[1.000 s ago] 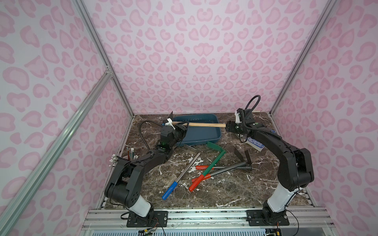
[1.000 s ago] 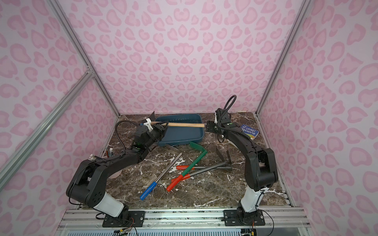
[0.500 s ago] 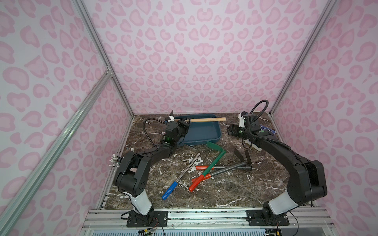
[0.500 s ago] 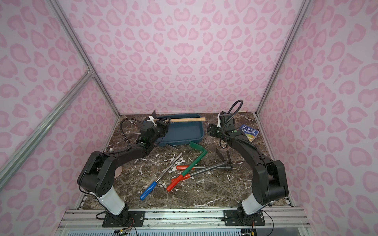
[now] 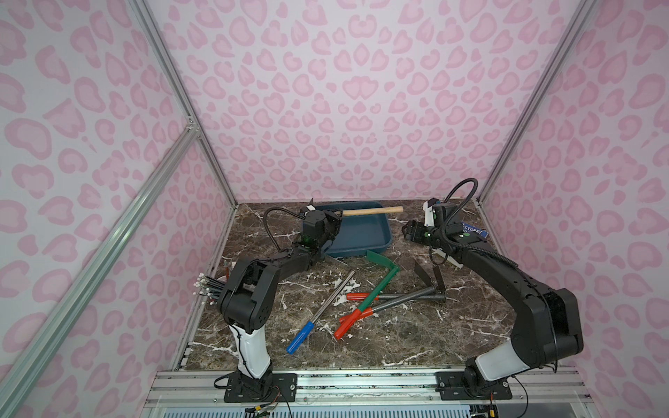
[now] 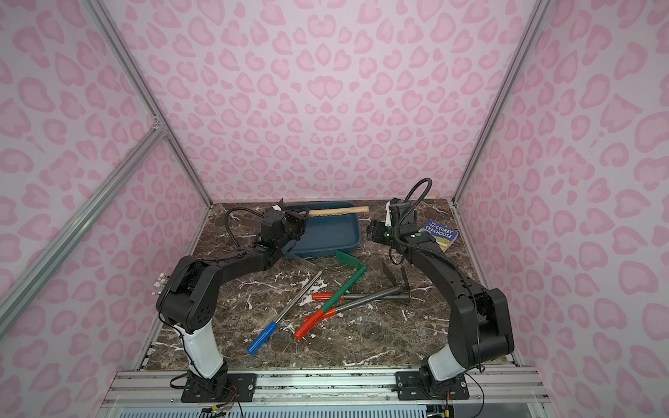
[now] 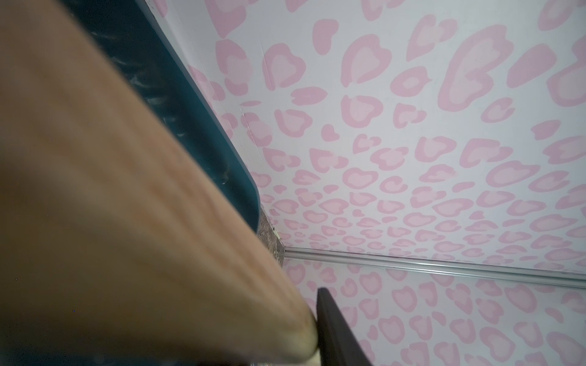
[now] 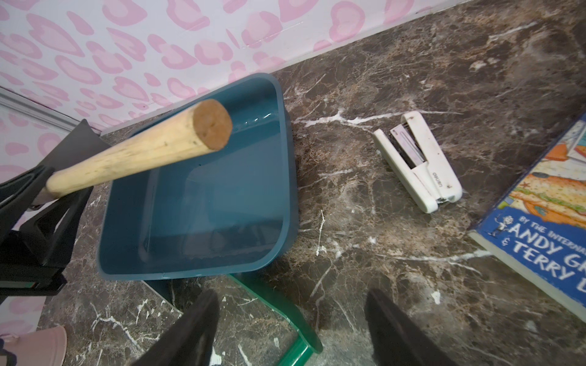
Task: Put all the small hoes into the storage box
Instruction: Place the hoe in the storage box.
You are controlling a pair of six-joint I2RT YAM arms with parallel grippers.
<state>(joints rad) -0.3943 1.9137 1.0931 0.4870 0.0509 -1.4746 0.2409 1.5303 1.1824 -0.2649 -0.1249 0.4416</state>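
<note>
My left end effector (image 5: 336, 219) is closed narrow on the hoe (image 5: 373, 211), near its head, and holds it in the air over the far side of the box (image 5: 389, 237). The right end effector (image 5: 406, 231) stands wide and empty, beside the box. My worry is the long handle. In both top views its free end seems to reach the right rim. If I release here, it may land on the rim and the hoe may tip out onto the worktop (image 5: 416, 325).
</note>
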